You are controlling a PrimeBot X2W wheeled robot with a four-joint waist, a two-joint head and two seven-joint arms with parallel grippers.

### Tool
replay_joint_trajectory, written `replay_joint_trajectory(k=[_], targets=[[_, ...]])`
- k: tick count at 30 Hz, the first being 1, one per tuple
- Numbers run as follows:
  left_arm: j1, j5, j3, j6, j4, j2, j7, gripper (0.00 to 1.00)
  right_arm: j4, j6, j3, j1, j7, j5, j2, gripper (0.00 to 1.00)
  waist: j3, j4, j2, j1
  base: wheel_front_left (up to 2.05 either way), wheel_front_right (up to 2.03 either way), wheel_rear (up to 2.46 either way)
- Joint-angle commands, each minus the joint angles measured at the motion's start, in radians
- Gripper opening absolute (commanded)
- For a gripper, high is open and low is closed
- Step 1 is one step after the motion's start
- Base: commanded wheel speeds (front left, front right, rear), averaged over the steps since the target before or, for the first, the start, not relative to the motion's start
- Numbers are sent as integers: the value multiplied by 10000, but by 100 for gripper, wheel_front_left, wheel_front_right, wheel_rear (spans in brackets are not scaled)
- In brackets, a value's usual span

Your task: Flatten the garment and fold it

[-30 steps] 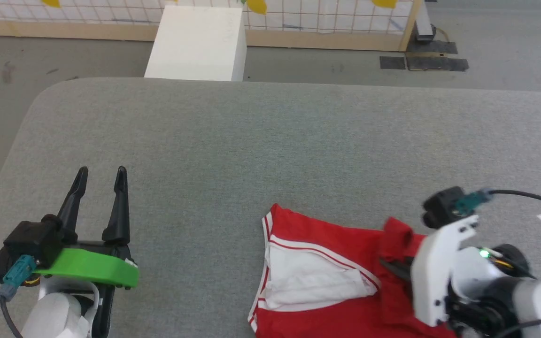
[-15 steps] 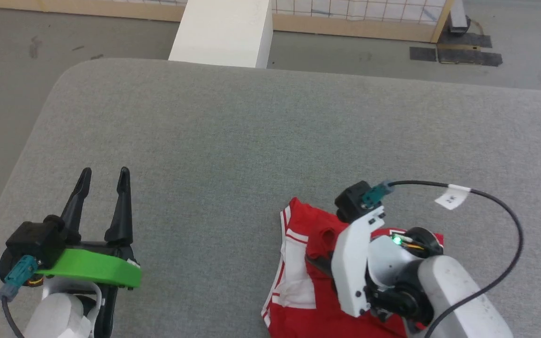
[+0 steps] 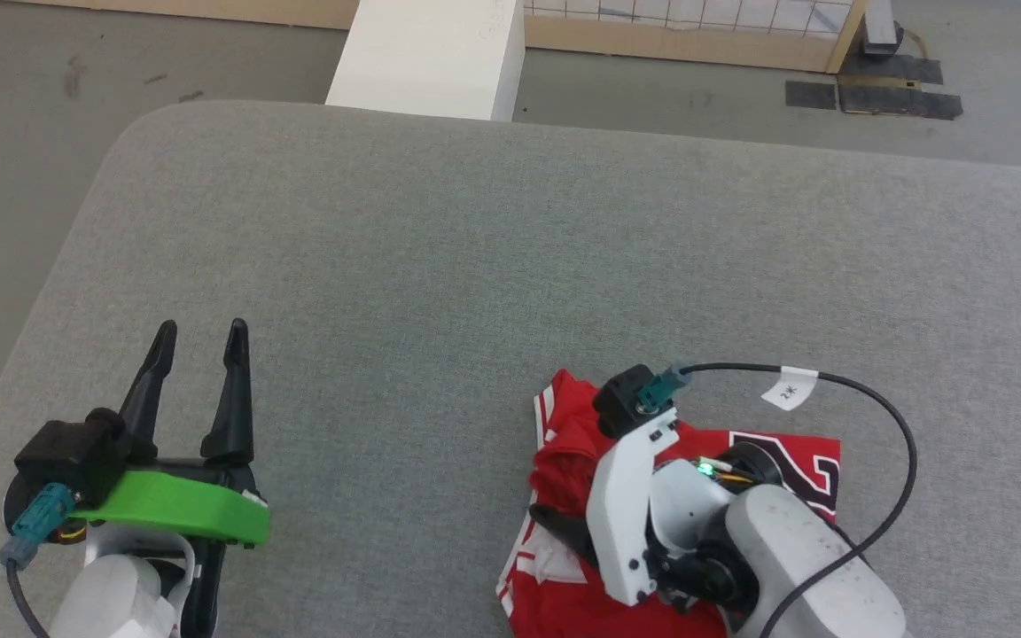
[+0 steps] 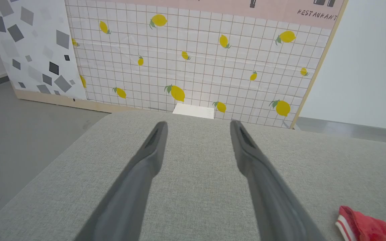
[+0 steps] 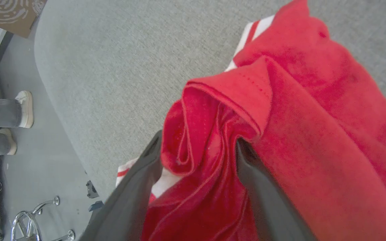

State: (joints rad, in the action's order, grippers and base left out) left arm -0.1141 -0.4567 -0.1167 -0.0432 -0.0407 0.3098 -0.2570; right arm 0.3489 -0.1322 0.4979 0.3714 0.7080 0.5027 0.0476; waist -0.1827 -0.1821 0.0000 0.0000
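The folding step is in hand, and the garment (image 3: 568, 443) is partly folded. It lies at the near right of the grey table (image 3: 475, 248), red cloth laid over itself with a strip of red-and-white trim at its left edge and part of a black, white-edged number showing on the right.

The right gripper (image 5: 198, 144) sits low over the cloth, its two dark fingers spread with a thick roll of red fabric filling the gap between them — straddled rather than pinched, as far as the wrist view shows. The left gripper (image 3: 200, 332) hovers well apart at the near left, fingers spread on nothing.

The cloth looks thin, soft and limp, while the table is coarsely woven. Next, I judge, the right fingers must close on that roll and draw it outward — with the left gripper staying where it is.
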Motion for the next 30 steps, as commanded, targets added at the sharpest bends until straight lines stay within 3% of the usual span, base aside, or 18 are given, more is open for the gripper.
replay_joint_trajectory(k=[1, 7, 11, 14, 17, 23, 30], targets=[[-57, 124, 37, -64, -42, -58, -47, 100, 55, 15, 241, 172, -126, 230, 29, 100, 86, 82, 0, 0, 0, 0, 0], [63, 155, 116, -72, -68, -50, -47, 100, -958, 15, 949, 682, -461, 1288, 27, 100, 330, 386, 0, 0, 0, 0, 0], [228, 188, 188, -15, -39, -16, -47, 100, -1858, 15, 727, 870, -767, 1264, 27, 100, 536, 754, 0, 0, 0, 0, 0], [349, 212, 268, 45, 48, -9, -47, 100, -2535, 15, 40, 753, -965, 485, 127, 100, 692, 1011, 0, 0, 0, 0, 0], [459, 250, 361, 109, 176, -8, -47, 100, -3293, 15, -1132, 250, -974, -1000, 487, 100, 799, 1261, 0, 0, 0, 0, 0], [583, 313, 474, 150, 412, 4, -47, 100, -4631, 15, -3290, -1684, -108, -3043, 425, 100, 717, 1570, 0, 0, 0, 0, 0], [481, 366, 392, 87, 460, 6, -47, 100, -4776, 15, -4274, -3514, 857, -3916, 154, 100, 434, 1605, 0, 0, 0, 0, 0]])
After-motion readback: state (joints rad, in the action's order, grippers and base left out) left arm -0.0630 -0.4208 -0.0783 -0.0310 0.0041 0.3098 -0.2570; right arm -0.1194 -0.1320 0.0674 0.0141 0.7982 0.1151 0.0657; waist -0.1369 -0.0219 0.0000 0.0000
